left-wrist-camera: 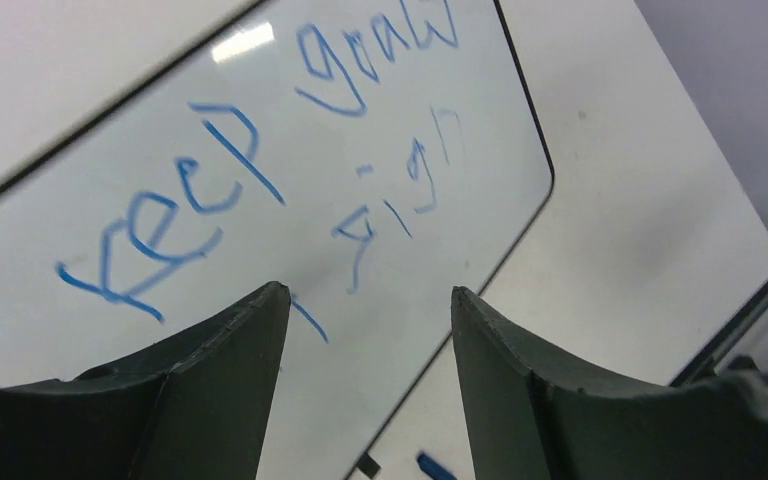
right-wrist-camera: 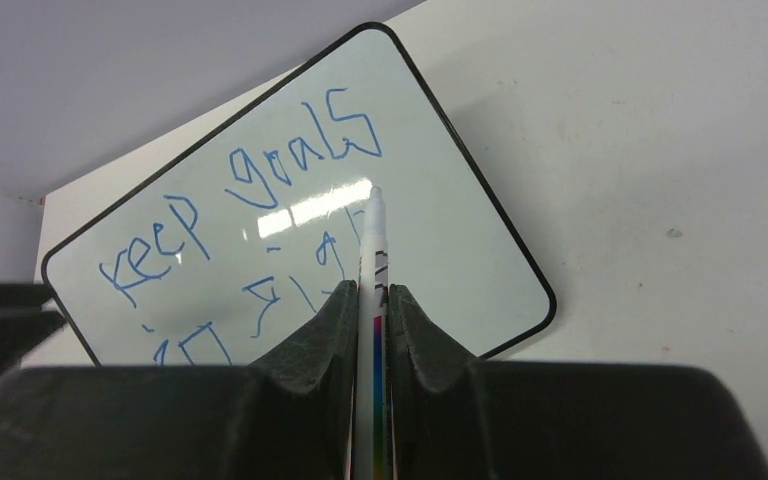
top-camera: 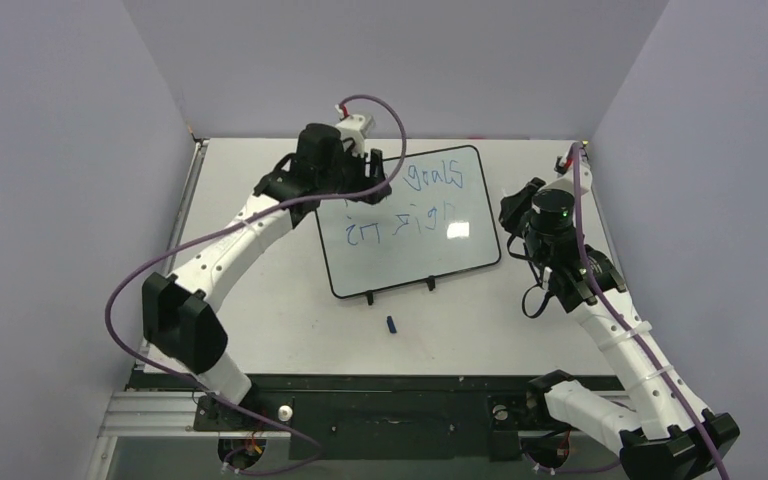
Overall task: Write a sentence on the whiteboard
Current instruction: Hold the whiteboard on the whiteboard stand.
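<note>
The whiteboard (top-camera: 460,248) lies flat and tilted in the middle of the table, with two clip feet on its near edge. The sentence (top-camera: 430,180) is in blue, in two lines; the right wrist view shows "keep goals" (right-wrist-camera: 300,165) above a rougher second line. My left gripper (left-wrist-camera: 370,295) hovers over the board's left part (left-wrist-camera: 460,230), open, with nothing between its fingers. My right gripper (right-wrist-camera: 372,290) is shut on a white marker (right-wrist-camera: 373,230), tip pointing toward the board (right-wrist-camera: 460,250). In the top view it (top-camera: 518,215) sits just off the board's right edge.
A small blue marker cap (top-camera: 391,324) lies on the table just in front of the board's near edge, also seen at the bottom of the left wrist view (left-wrist-camera: 435,467). Grey walls close the table on three sides. The black base rail (top-camera: 390,385) runs along the near edge.
</note>
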